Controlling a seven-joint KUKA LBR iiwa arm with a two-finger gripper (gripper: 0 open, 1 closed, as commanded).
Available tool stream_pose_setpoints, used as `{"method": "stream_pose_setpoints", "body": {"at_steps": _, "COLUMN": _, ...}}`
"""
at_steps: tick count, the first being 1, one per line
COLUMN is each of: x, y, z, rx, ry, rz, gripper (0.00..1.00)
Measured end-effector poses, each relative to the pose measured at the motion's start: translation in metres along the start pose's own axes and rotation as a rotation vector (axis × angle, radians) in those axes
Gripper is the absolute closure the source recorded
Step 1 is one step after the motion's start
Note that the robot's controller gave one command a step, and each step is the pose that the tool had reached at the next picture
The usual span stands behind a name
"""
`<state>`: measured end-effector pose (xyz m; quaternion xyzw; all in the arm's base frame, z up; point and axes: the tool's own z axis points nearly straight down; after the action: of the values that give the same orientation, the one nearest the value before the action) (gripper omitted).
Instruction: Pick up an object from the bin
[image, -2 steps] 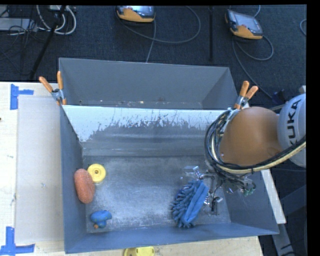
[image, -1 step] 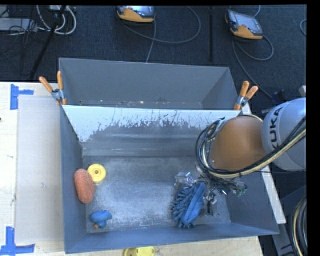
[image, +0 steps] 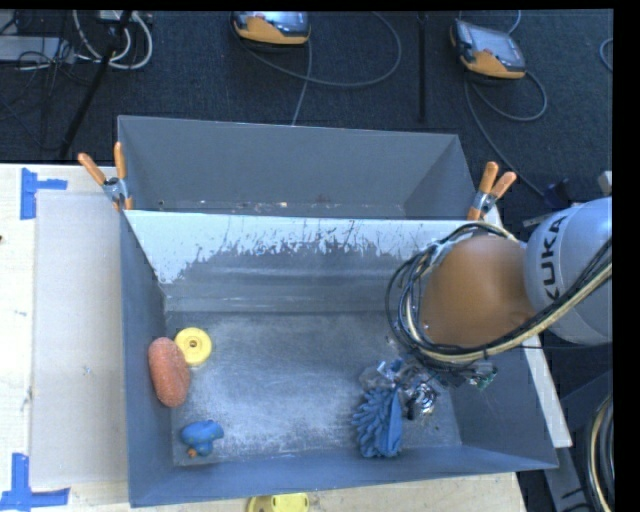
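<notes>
the tool (image: 412, 392) sits at the upper right of a frilly blue thing (image: 379, 422); how open it is cannot be told. an orange oval (image: 169, 371) lies well left of it.

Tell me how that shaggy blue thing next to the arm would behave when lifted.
The shaggy blue thing looks like a bunch of soft strands, so it would probably droop rather than stay stiff. It seems light for its size. Lying spread on the bin floor by the hand, it is unlikely to roll.
</notes>
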<state>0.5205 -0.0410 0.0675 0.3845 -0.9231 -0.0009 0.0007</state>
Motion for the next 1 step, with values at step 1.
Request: {"method": "stream_pose_setpoints", "body": {"at_steps": 1, "x": 0.0007, "y": 0.0010, "z": -0.0004, "rx": 0.000, "ry": 0.000, "rz": -0.024, "gripper": 1.00}}
